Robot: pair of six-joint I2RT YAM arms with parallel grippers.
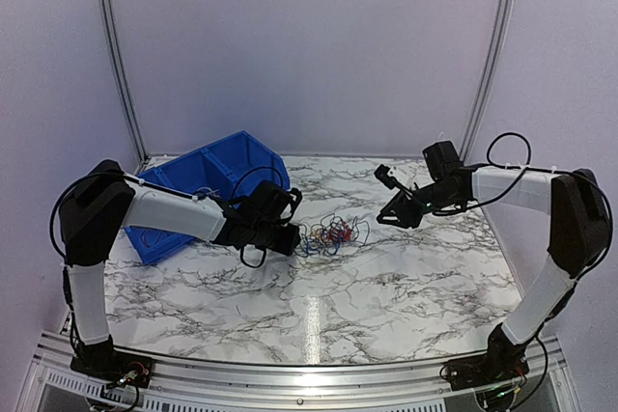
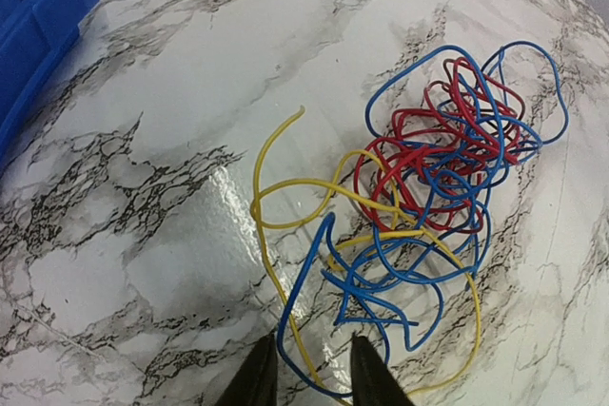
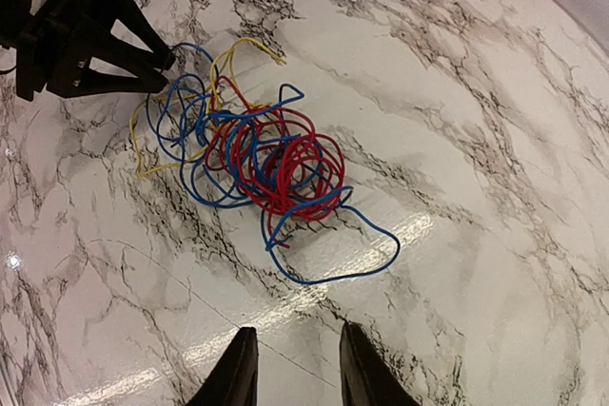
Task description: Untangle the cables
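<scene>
Though beside left fingers (image 2: 255,379), cables (image 1: 331,234) mid-table (image 1: 406,282)

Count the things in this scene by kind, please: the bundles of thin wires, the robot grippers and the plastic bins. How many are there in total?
Tangled bundle of thin yellow, red and blue wires: 1
Black two-finger grippers: 2, the left gripper and the right gripper
Blue plastic bin: 1, as far as the views show
Total: 4

- I'm looking at a table (image 1: 386,277) with a glossy white top veined in grey and black like marble.
- A blue bin (image 1: 208,176) sits by its far left corner.
- The cables (image 1: 333,233), one loose tangle of yellow, red and blue, lie near the middle.
</scene>
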